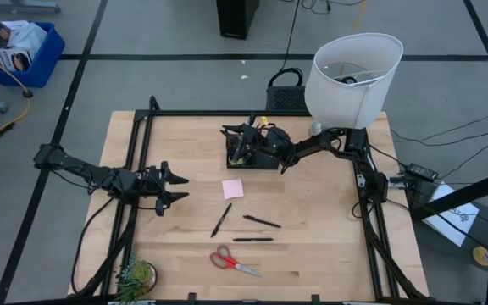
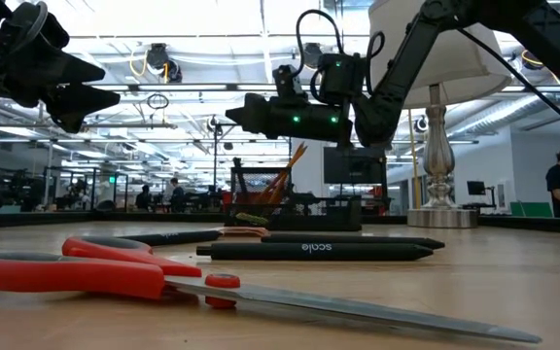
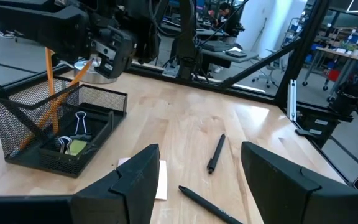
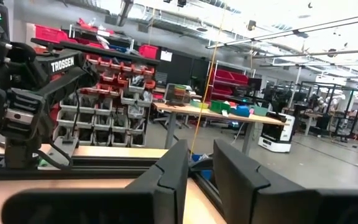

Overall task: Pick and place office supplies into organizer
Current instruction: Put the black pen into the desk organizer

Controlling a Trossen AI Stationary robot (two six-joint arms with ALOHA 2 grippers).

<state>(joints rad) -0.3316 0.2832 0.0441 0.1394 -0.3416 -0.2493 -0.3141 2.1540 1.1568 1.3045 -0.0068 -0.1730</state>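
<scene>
The right tool [image 1: 237, 142] hangs over the mesh organizer [image 1: 252, 158] at the surface's [image 1: 329, 246] far middle, fingers slightly parted and empty, likely just after a drop; two pencils [image 3: 50, 81] lean inside. The left tool [image 1: 176, 188] waits half open. Outside remain three pens [image 1: 262, 222], one pair of scissors [image 1: 234, 263] and one sticky-note pad [image 1: 233, 188].

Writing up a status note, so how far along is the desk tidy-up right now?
Done: two pencils stand in the organizer, binder clips in its tray. In hand: nothing visibly; the right gripper hovers over the organizer and the left gripper waits open. Left: the pink pad, three pens and the scissors.
</scene>
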